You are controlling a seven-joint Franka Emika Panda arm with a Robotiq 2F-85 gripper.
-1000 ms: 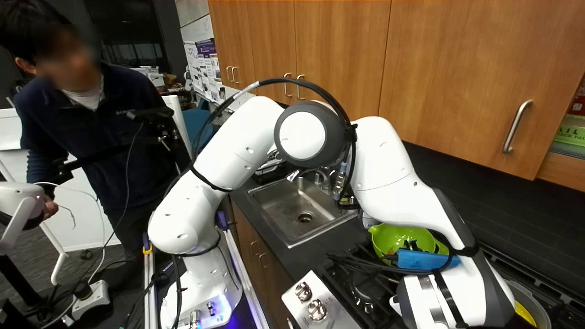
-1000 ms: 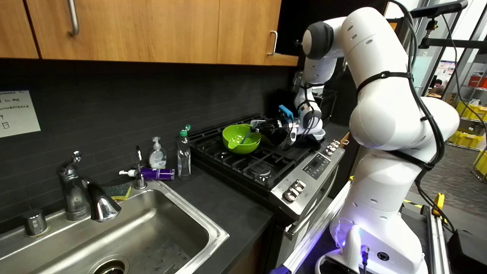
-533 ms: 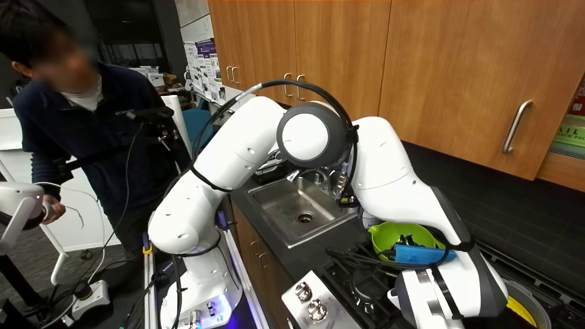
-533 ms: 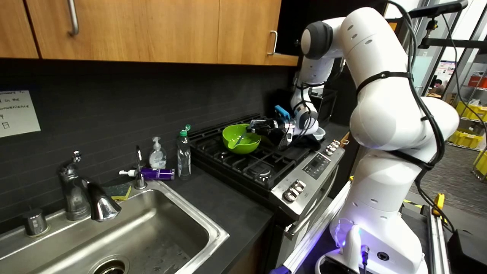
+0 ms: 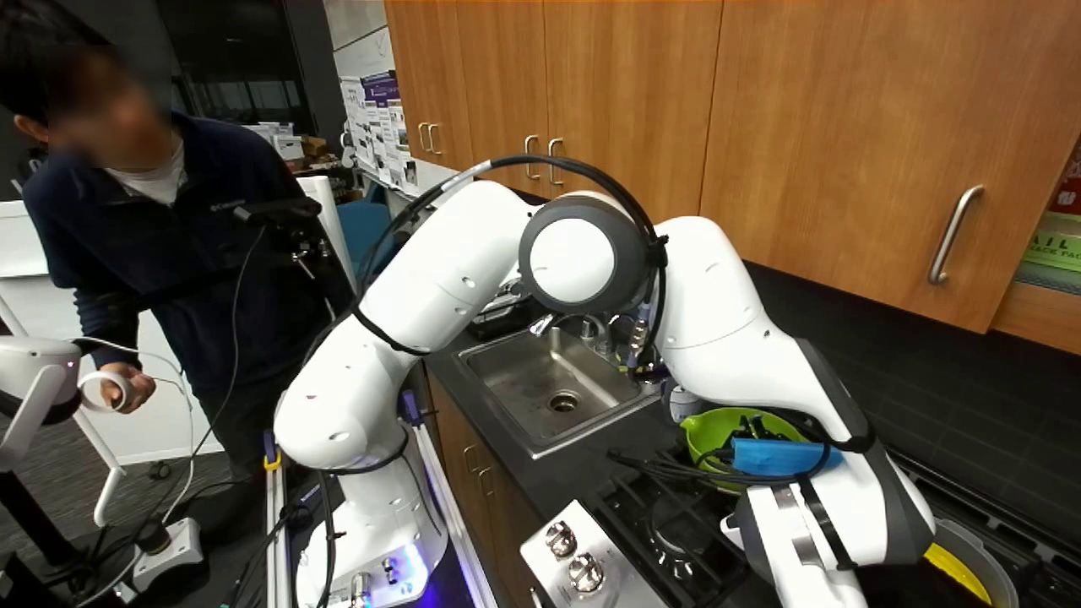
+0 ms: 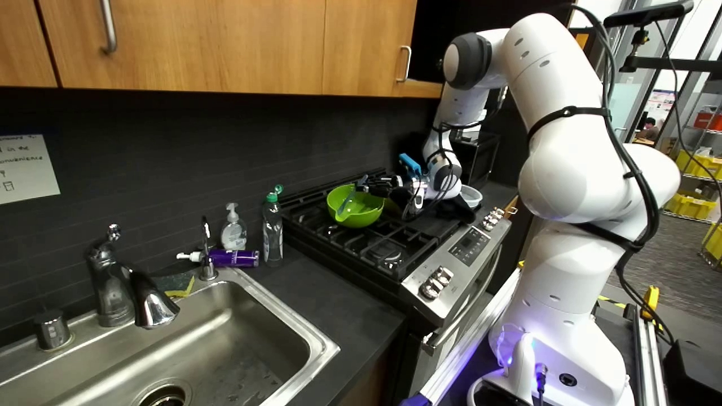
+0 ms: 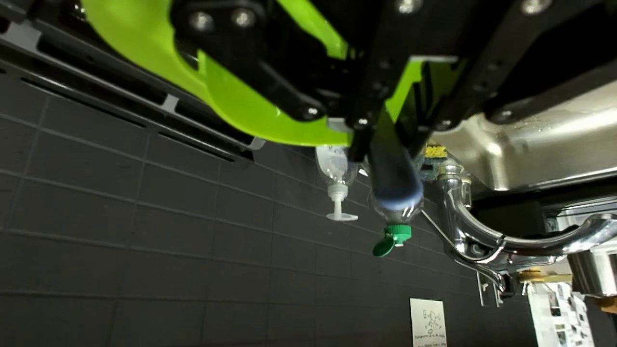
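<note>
Blue-grey utensil (image 6: 346, 203) slants, gripped in the pincer (image 7: 388, 144); green bowl (image 6: 368, 218) beneath.

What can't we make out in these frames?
Slim grey-blue utensil: exact type; blurred in the wrist view, its gripped part behind the black claw.
Green plastic bowl: much of its inside in an exterior view; blue rectangular block and claw cover it.
Round grey container: full outline in an exterior view; hidden by the white arm, cut by bottom edge.
White paper note: full text in an exterior view; cut by left edge.
</note>
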